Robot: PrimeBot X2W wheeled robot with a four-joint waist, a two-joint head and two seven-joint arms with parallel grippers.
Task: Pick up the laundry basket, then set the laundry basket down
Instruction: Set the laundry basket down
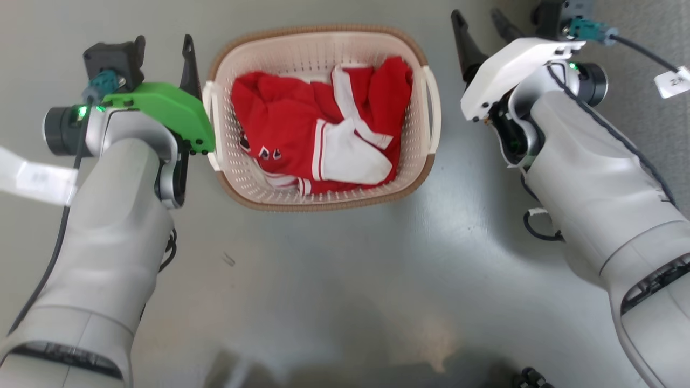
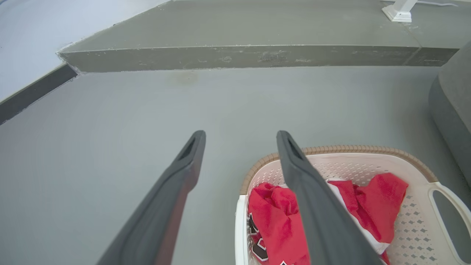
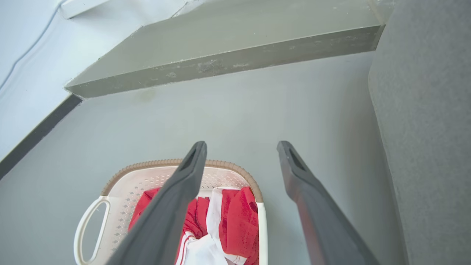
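Left tool (image 2: 241, 138), right tool (image 3: 241, 147) — both wide apart, empty — flank laundry basket (image 1: 318, 28), apparently lined up for side handles (image 1: 434, 102).

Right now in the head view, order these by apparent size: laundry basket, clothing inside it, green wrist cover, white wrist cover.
1. laundry basket
2. red-and-white clothing
3. green wrist cover and white wrist cover: these look alike, so unranked.

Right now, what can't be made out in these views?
- Head view: bottom of the laundry basket, covered by the red-and-white clothing.
- Head view: its left handle, partly behind the green wrist cover.
- Head view: white tag, cut by the right edge, print unreadable.
- Left wrist view: basket's near end, past the bottom edge.
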